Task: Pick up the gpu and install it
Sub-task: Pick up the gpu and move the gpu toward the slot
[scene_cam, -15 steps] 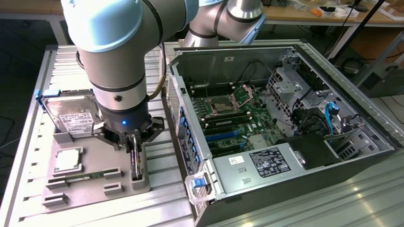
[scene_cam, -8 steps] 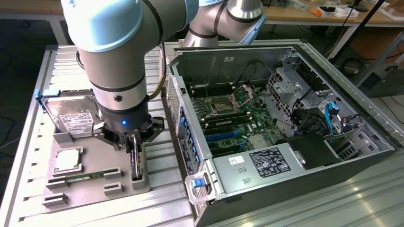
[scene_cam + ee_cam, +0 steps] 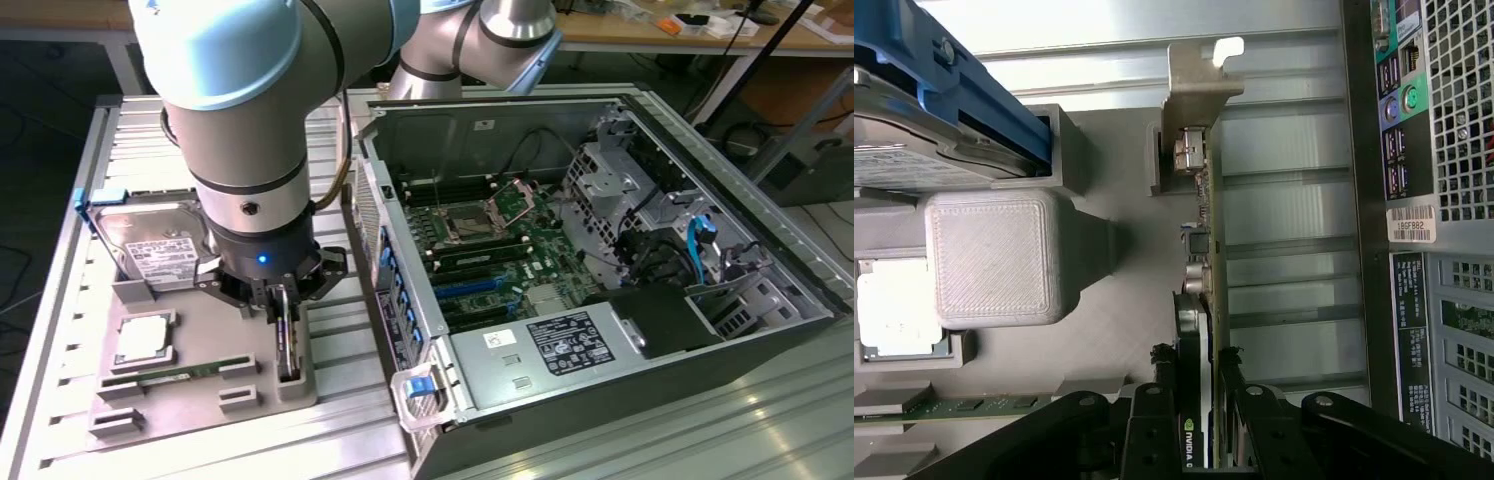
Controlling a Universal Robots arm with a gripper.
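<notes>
So at this point the arm had its tool (image 3: 284, 318) down over the gray printed parts tray (image 3: 220, 335), which sat on the slatted metal surface (image 3: 350, 430) toward the exterior view's left, just beside the open PC case (image 3: 747, 330).

The gpu (image 3: 287, 350) was standing on edge in its slot in that tray, near the tray side closest to the case. From the wrist cam you could see the card (image 3: 1206, 250) edge-on, silver bracket (image 3: 1194, 90) at the far end sitting against a little gray post. The tool (image 3: 1199, 372) had a finger on each side of it, near the fan end with the green logo. The fingers (image 3: 1231, 362) looked pressed right up against the card, so I'd call it clamped on the gpu, though the card was still down in its holder, not lifted.

Other stuff on the tray: the hard drive (image 3: 154, 250) with the white label, propped up in its blue frame, a cpu (image 3: 144, 340) lying flat in its pocket, and the green memory stick (image 3: 180, 372) near the tray's front edge.

The case was lying on its side with the motherboard (image 3: 501, 265) exposed.
</notes>
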